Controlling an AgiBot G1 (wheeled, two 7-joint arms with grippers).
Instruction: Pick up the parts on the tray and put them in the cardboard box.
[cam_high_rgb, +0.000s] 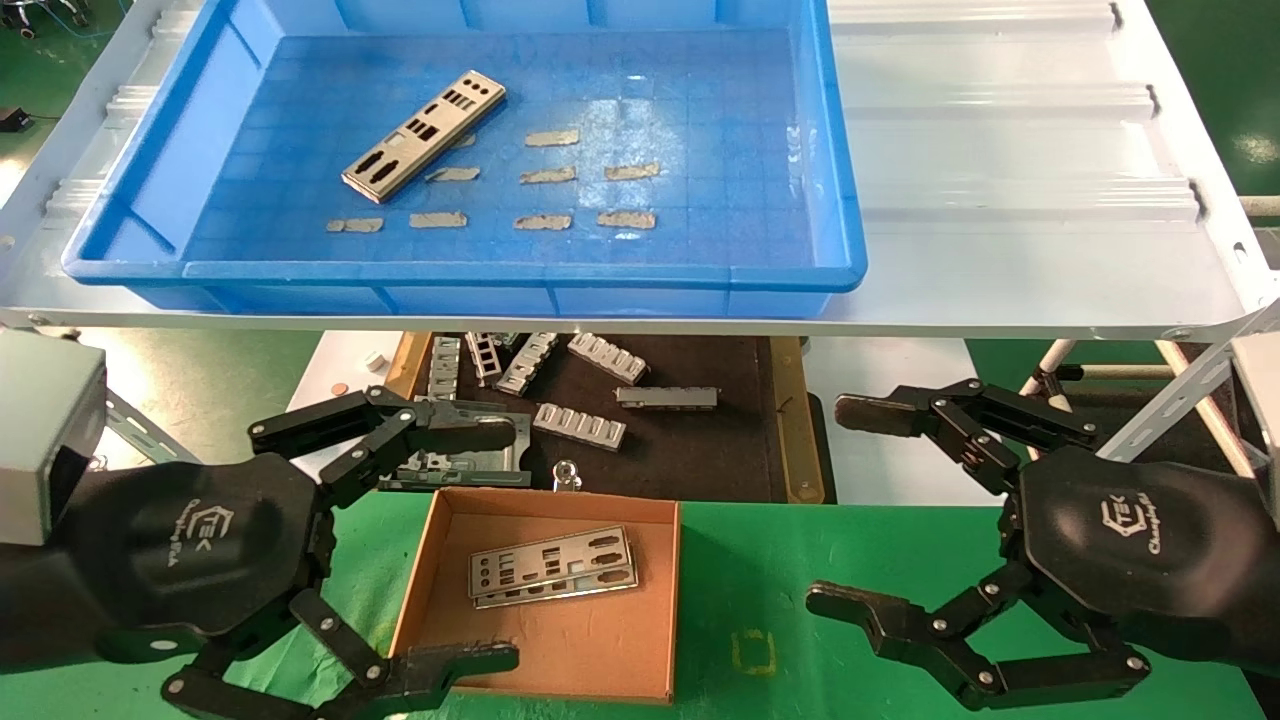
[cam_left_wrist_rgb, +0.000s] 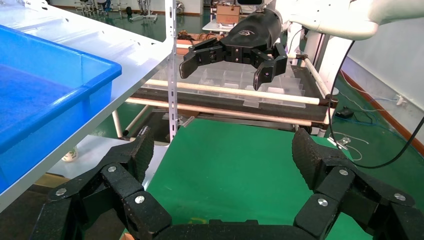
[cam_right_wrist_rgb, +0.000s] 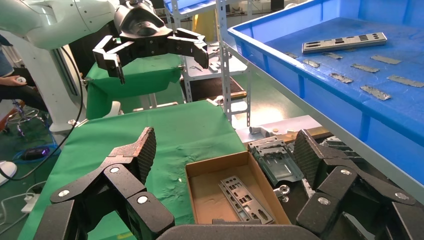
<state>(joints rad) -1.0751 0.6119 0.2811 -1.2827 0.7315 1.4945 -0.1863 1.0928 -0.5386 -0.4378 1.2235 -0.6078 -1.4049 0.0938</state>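
Note:
One silver punched plate (cam_high_rgb: 424, 130) lies slantwise on the floor of the blue tray (cam_high_rgb: 840, 200) on the white shelf; it also shows in the right wrist view (cam_right_wrist_rgb: 344, 42). The brown cardboard box (cam_high_rgb: 420, 590) sits on the green table in front of me and holds two stacked plates (cam_high_rgb: 553, 566), also seen in the right wrist view (cam_right_wrist_rgb: 245, 198). My left gripper (cam_high_rgb: 485, 545) is open and empty, low at the box's left side. My right gripper (cam_high_rgb: 835, 505) is open and empty, to the right of the box.
Several small grey strips (cam_high_rgb: 548, 175) lie on the tray floor. Ribbed grey brackets (cam_high_rgb: 580, 424) and other metal pieces lie on a dark mat (cam_high_rgb: 700, 450) under the shelf, behind the box. The white ribbed shelf (cam_high_rgb: 1020, 150) extends to the tray's right.

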